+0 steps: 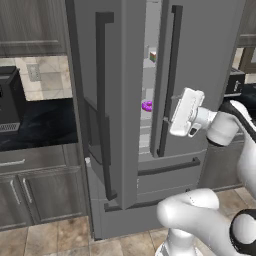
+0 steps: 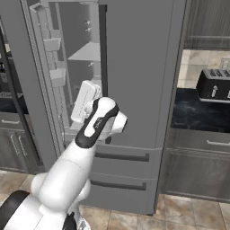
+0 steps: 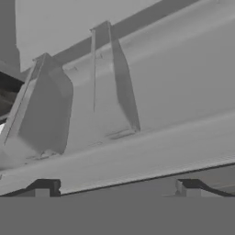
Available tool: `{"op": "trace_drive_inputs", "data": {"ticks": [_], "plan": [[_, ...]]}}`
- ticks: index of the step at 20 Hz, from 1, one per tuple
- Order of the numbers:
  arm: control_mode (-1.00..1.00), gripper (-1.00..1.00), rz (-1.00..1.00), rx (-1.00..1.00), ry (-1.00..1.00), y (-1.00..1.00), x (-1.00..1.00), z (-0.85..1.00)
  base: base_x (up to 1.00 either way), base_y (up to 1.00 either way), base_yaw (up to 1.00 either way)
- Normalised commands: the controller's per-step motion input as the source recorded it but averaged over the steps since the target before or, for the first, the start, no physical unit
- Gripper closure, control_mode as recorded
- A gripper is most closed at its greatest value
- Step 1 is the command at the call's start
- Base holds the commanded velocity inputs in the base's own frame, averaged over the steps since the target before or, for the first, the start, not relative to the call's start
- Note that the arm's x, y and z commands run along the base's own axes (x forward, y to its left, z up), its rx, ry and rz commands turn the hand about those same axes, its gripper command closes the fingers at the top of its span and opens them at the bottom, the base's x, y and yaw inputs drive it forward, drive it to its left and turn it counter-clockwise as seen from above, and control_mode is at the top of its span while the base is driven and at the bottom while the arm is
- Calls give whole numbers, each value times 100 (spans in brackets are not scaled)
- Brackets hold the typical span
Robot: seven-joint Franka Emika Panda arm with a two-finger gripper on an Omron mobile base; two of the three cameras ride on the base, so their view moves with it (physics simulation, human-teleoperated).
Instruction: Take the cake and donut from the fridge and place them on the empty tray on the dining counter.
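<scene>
Pincer spread wide, empty, at the fridge door gap — donut inside, toaster aside.

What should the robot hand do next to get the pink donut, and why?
Probably reach in past the right fridge door. The gripper is open and empty beside that door's handle, and the donut sits on a shelf behind a gap between the doors, wide enough for the arm to reach through.
</scene>
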Motion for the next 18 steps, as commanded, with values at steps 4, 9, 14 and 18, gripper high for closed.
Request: {"op": "trace_drive_inputs", "data": {"ticks": [4, 9, 14, 18], "plan": [[-100, -100, 24, -7, 5, 30, 12, 12, 0, 0, 0], [-100, -100, 18, -5, 8, 46, 43, 0, 0, 0, 0], [-100, -100, 13, -1, 2, 46, 28, 0, 0, 0, 0], [-100, -100, 15, 0, 0, 68, 0, 0, 0, 0, 0]]}}
